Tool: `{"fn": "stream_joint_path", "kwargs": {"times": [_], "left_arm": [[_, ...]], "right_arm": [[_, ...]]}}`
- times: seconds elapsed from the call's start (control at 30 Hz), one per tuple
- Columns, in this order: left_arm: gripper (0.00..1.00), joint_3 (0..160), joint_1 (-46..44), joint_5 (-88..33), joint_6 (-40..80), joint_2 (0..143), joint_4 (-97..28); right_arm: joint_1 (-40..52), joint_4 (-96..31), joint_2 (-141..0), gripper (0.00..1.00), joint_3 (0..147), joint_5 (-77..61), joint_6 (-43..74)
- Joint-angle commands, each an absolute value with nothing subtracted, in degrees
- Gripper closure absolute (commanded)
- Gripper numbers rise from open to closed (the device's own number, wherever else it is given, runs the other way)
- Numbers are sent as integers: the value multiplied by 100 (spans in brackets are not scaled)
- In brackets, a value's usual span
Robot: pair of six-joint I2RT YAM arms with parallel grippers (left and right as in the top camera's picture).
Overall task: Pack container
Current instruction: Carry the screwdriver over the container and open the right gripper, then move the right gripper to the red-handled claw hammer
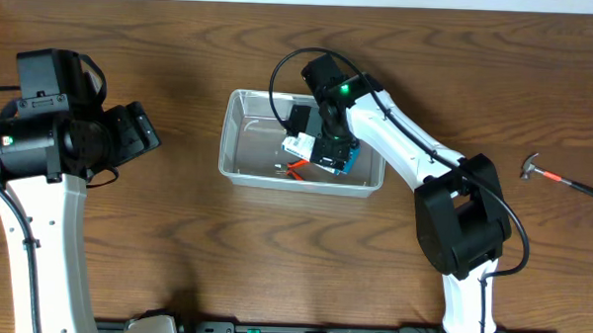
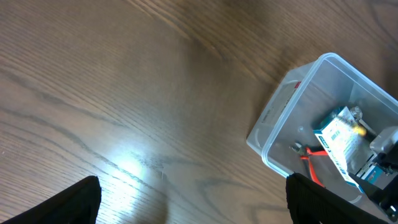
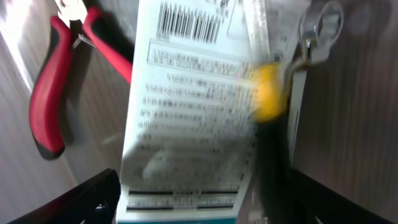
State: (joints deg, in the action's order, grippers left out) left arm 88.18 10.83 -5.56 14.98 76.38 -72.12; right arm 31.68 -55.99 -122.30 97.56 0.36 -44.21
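Note:
The clear plastic container (image 1: pixel 242 97) sits at the table's middle and also shows in the left wrist view (image 2: pixel 280 118). Red-handled pliers (image 1: pixel 294 168) lie on its floor, seen too in the wrist views (image 2: pixel 309 163) (image 3: pixel 50 106). My right gripper (image 1: pixel 332 148) is inside the container, its fingers (image 3: pixel 205 202) open over a blue-and-white cardboard box (image 3: pixel 193 106) beside the pliers (image 1: pixel 302 147) (image 2: pixel 339 140). A small yellow and metal piece (image 3: pixel 270 93) lies beside the box. My left gripper (image 1: pixel 144 132) is open and empty over bare wood, left of the container (image 2: pixel 193 205).
A hammer (image 1: pixel 558 178) with a red handle lies on the table at the far right. Both arm bases stand at the table's front edge.

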Motion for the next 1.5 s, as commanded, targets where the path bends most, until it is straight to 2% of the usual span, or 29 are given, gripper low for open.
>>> {"fn": "stream_joint_path", "kwargs": {"times": [0.0, 0.17, 0.4, 0.53, 0.67, 0.77, 0.87, 1.07, 1.47], "left_arm": [[12, 8820, 1103, -486, 1487, 7640, -7242], [12, 8820, 1103, -486, 1485, 7640, -7242], [12, 8820, 1103, -486, 1487, 7640, -7244], [12, 8820, 1103, -486, 1487, 7640, -7244], [12, 8820, 1103, -486, 1487, 7640, -7244], [12, 8820, 1103, -486, 1485, 7640, -7242], [12, 8820, 1103, -486, 1487, 7640, -7242], [12, 8820, 1103, -486, 1490, 7640, -7238], [12, 8820, 1103, -486, 1490, 7640, -7212]], "right_arm": [[3111, -5638, -11743, 13, 9996, 395, -4477], [2536, -5542, -10912, 13, 10088, 451, -4539], [681, -5513, -9979, 11, 10088, 443, -4091], [-493, -5765, -10020, 7, 10071, 436, -4270], [-1463, -6187, -10287, 5, 10071, 198, -5103], [-2008, -6477, -10562, 5, 10071, 145, -5730], [-2469, -6539, -10890, 4, 10071, 121, -5835], [-3002, -6639, -11533, 4, 10071, -80, -6208], [-3227, -6608, -12497, 7, 10068, 1, -6637]]}}
